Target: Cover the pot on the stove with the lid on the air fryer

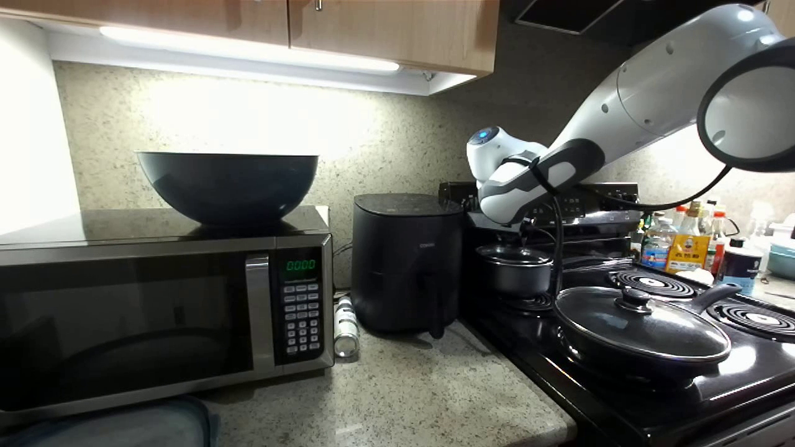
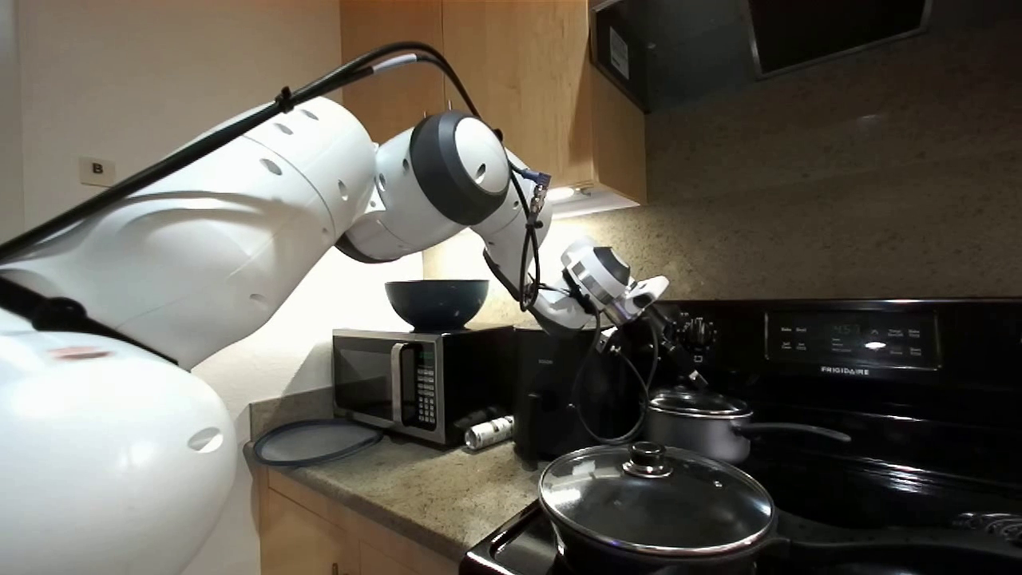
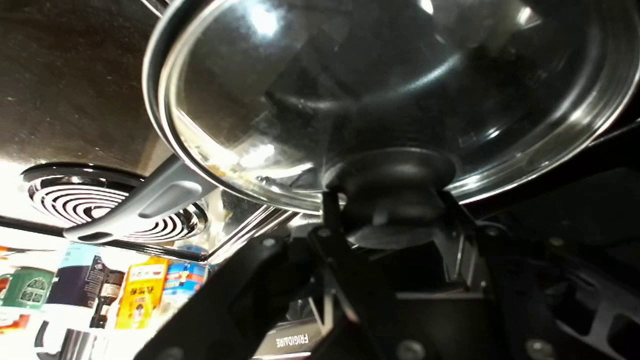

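The lid [image 3: 350, 95] sits on the pot [image 2: 699, 438], its knob [image 3: 395, 186] apparently gripped by the end effector [image 3: 392, 202]; final seating seems in hand, the next move calling for release and careful withdrawal.

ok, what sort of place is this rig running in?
A kitchen, likely a home one, though the pictures can't prove that. What shows it: the stove with its coil burners, and the microwave and air fryer on the counter.

Lid [image 3: 380, 90] looks like shiny metal-rimmed glass, stove [image 1: 522, 332] is super glossy (mirror-like, honestly), air fryer [image 1: 397, 261] more matt plastic.
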You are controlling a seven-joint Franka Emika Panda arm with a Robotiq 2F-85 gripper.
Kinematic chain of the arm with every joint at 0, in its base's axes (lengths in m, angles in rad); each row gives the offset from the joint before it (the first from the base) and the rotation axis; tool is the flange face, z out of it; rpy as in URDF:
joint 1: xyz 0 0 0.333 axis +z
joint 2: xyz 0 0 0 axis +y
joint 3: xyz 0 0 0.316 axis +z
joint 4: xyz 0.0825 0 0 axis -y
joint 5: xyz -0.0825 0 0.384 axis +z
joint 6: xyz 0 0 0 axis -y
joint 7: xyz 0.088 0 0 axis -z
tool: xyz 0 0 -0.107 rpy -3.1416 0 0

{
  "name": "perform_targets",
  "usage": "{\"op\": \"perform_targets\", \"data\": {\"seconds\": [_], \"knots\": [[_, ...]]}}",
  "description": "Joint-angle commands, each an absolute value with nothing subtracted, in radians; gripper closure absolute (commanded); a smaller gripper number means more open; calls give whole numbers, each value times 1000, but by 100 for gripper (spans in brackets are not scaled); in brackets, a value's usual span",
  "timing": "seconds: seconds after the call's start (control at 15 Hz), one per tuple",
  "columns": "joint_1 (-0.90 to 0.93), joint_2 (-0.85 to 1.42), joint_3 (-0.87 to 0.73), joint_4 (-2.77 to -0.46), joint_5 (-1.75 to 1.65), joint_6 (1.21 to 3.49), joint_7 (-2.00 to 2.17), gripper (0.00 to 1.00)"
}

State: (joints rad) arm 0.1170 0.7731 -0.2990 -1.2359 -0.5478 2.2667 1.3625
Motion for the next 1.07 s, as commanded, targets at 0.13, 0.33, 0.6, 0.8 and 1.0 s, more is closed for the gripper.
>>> {"op": "perform_targets", "data": {"seconds": [0.13,0.33,0.6,0.8,1.0], "knots": [[104,683,-265,-1350,-481,2245,1248,77],[105,667,-267,-1369,-465,2243,1225,77],[101,682,-273,-1359,-452,2284,1244,77],[102,705,-281,-1340,-460,2316,1256,77],[107,728,-299,-1326,-478,2359,1282,77]]}}
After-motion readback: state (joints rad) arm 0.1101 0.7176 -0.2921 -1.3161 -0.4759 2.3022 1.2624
